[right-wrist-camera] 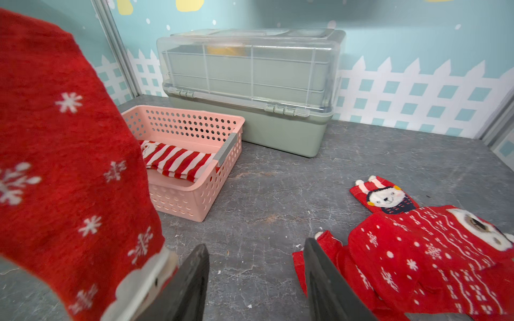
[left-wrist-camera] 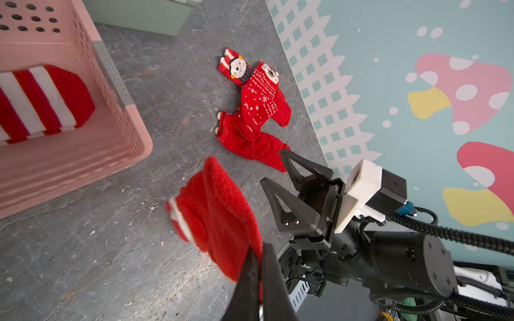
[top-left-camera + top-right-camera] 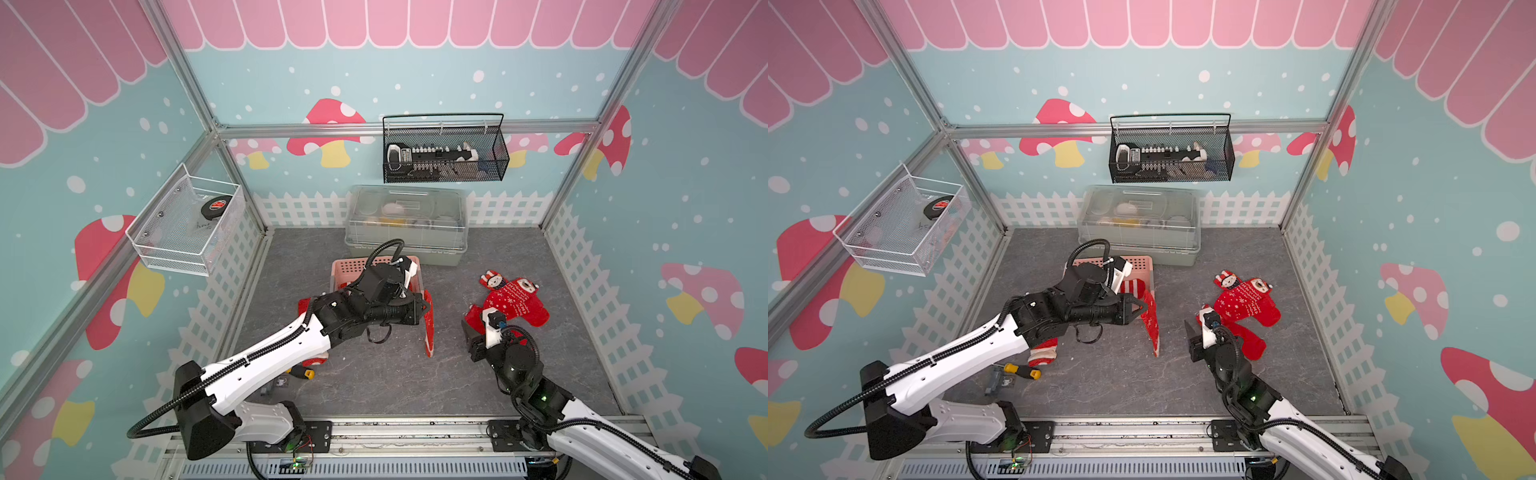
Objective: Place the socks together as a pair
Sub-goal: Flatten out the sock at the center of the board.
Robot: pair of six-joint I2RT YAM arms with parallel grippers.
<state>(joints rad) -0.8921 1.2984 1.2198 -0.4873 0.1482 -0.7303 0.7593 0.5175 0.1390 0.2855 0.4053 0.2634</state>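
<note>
- Farthest left, a striped sock (image 3: 1044, 353) lies on the surface (image 3: 374, 382).
- A pink basket (image 3: 353, 266) holds another striped sock (image 3: 1133, 286).
- The left gripper (image 3: 426, 309) pinches a hanging snowflake sock (image 3: 429, 332).
- The right gripper (image 1: 254, 258), jaws apart and empty, is just beside the bear-faced socks (image 3: 515, 301) lying piled on the surface.

Fuzzy cloth socks (image 1: 431, 250), smooth plastic basket (image 1: 194, 200)

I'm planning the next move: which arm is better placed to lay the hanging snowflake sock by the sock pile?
Left: the left fingers grip the snowflake sock; the right fingers stand open, empty, at the sock pile.
</note>
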